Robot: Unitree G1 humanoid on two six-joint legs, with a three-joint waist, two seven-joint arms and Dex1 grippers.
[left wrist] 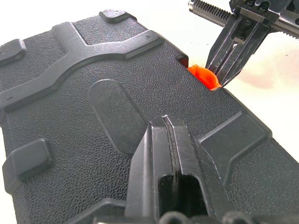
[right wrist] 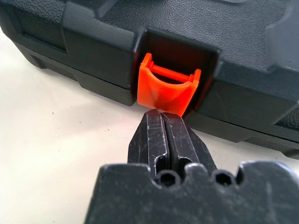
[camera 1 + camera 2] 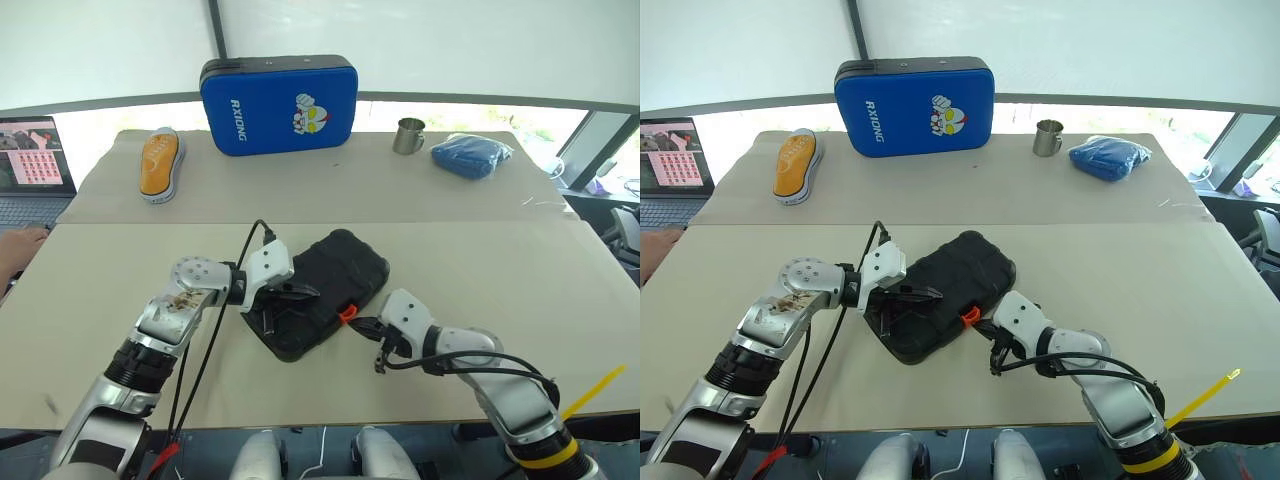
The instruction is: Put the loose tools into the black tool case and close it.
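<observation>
The black tool case (image 3: 345,262) lies on the table with its ribbed lid down, angled across the near middle. My left gripper (image 3: 300,293) is shut, and its fingertips rest on the lid (image 1: 107,88) near its middle. My right gripper (image 2: 163,116) is shut too, its tips touching the lower edge of the orange latch (image 2: 167,91) on the case's front side. The left wrist view also shows the right gripper (image 1: 222,79) at the latch (image 1: 203,77). The loose tools are out of view.
At the back of the table stand a blue cartoon-printed case (image 3: 278,104), an orange shoe insole (image 3: 160,163), a metal cup (image 3: 408,136) and a blue cloth (image 3: 470,155). A laptop (image 3: 30,160) and a person's hand (image 3: 20,245) are at the left edge.
</observation>
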